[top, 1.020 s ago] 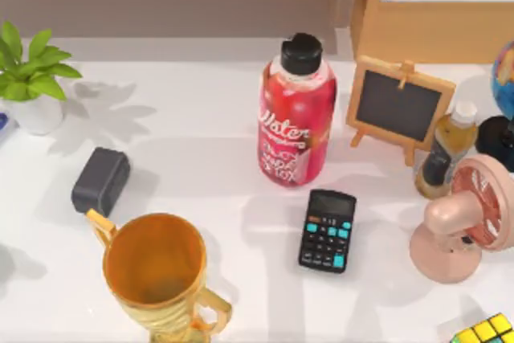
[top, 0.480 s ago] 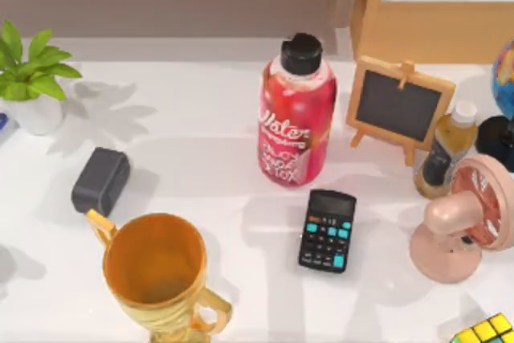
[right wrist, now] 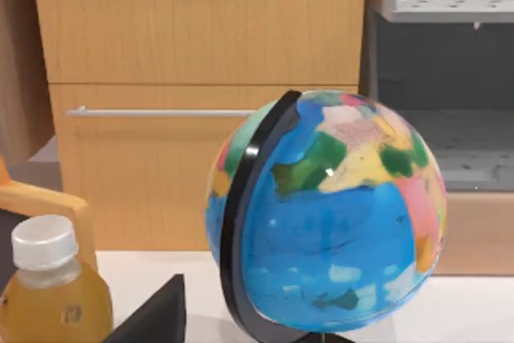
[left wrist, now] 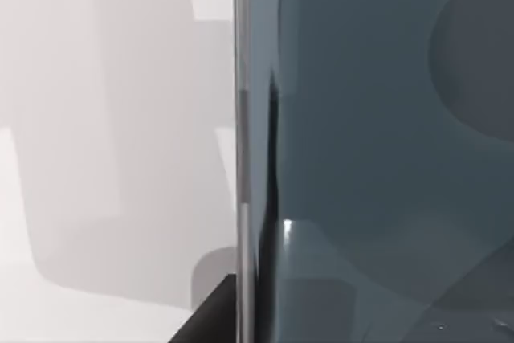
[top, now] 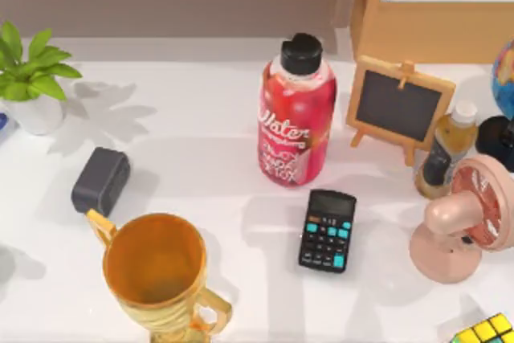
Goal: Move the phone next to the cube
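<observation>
Top view: the cube [top: 488, 331] sits at the bench's [top: 201, 134] near right corner, just past the fan [top: 462, 226].

Left wrist view: a dark glassy slab with a metal edge, likely the phone [left wrist: 377, 150], looms just beside the left claw [left wrist: 205, 323], so the left arm is nearer. I cannot tell the claw's state.

Right wrist view: the right claw [right wrist: 152, 319] is parked facing the globe [right wrist: 325, 214]. I cannot tell its state either.

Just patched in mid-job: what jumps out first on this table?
The tall red bottle standing at the table's centre grabs the eye, with the calculator lying just in front of it. A big gold trophy cup stands at front left, and the cube sits at the front right corner. The right wrist view faces a colourful globe.
</observation>
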You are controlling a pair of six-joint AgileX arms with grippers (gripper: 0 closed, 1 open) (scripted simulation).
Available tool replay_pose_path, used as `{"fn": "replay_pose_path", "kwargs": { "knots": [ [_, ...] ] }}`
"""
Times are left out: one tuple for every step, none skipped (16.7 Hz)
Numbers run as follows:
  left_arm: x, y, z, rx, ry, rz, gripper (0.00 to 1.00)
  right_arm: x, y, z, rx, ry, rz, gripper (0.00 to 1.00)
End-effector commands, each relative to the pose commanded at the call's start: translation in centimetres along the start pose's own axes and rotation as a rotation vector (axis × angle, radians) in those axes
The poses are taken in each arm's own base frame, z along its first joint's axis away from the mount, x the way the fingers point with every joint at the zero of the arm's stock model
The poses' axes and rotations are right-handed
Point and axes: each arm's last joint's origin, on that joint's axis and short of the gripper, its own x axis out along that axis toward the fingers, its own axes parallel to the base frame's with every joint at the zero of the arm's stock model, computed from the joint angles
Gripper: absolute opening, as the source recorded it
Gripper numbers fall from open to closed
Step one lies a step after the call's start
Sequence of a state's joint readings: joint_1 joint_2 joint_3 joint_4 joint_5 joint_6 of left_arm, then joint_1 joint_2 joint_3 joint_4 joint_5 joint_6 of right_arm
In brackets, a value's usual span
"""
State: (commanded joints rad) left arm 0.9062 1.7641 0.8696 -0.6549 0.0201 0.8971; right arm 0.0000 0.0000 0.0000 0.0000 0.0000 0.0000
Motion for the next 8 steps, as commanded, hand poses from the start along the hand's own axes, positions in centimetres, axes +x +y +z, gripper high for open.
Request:
{"fn": "replay_pose_path", "kwargs": {
  "knots": [
    [0.0,0.0,0.0,0.0,0.0,0.0,0.0,0.0,0.0,0.0,0.0,0.0,0.0,1.0],
    [0.0,0.0,0.0,0.0,0.0,0.0,0.0,0.0,0.0,0.0,0.0,0.0,0.0,1.0],
    [0.0,0.0,0.0,0.0,0.0,0.0,0.0,0.0,0.0,0.0,0.0,0.0,0.0,1.0],
    [-0.8,-0.1,0.0,-0.005,-0.012,-0.004,0.0,0.0,0.0,0.0,0.0,0.0,0.0,1.0],
    [-0.9,-0.1,0.0,-0.005,-0.013,-0.003,0.0,0.0,0.0,0.0,0.0,0.0,0.0,1.0],
    [-1.2,-0.1,0.0,-0.006,-0.014,-0.002,0.0,0.0,0.0,0.0,0.0,0.0,0.0,1.0],
    [-1.5,-0.1,0.0,-0.006,-0.012,-0.004,0.0,0.0,0.0,0.0,0.0,0.0,0.0,1.0],
    [-1.9,-0.1,0.0,-0.006,-0.009,-0.007,0.0,0.0,0.0,0.0,0.0,0.0,0.0,1.0]
  ]
}}
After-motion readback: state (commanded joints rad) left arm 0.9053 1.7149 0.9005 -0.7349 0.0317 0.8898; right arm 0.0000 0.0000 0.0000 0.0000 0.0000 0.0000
